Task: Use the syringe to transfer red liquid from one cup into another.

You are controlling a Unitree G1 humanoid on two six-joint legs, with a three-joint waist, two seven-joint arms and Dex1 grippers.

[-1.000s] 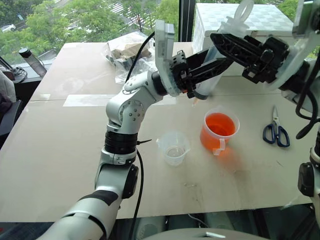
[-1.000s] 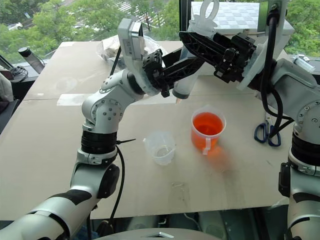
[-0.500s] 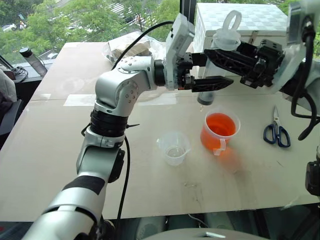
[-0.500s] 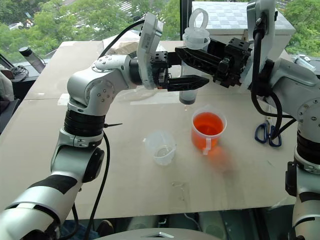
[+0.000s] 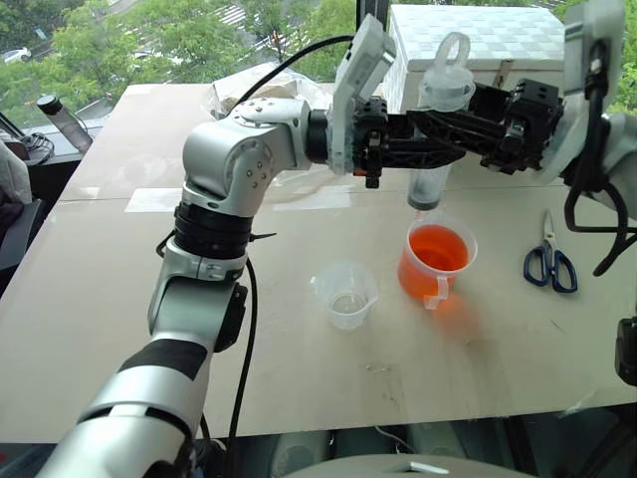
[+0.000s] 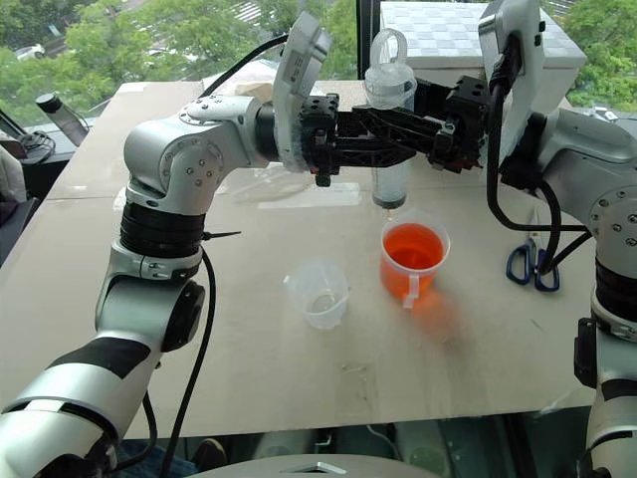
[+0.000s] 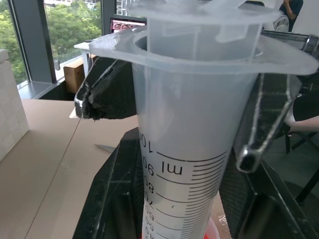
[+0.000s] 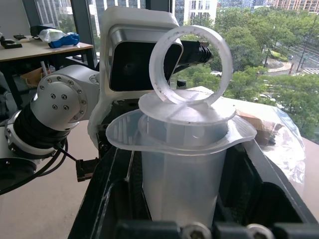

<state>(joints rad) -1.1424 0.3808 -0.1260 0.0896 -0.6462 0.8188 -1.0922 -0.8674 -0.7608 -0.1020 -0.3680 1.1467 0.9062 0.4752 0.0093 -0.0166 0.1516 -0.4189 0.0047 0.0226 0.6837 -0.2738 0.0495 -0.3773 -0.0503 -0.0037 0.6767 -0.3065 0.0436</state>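
Syringe point(image 5: 434, 149) — held upright over the red cup point(image 5: 435, 261), clamped by right gripper point(image 6: 398, 121). Left gripper point(image 5: 423, 154) appears closed on the barrel too. Risk — a slipped grip would tilt the tip, spilling red liquid point(image 5: 436, 249).

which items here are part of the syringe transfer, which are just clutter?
In the job: syringe, upright over the orange-red cup; red liquid in that cup; small clear beaker.

Clutter: blue-handled scissors, white box, plastic bag, bottle.

Silver jointed arms, black cables, black hands point(image 5: 438, 144)
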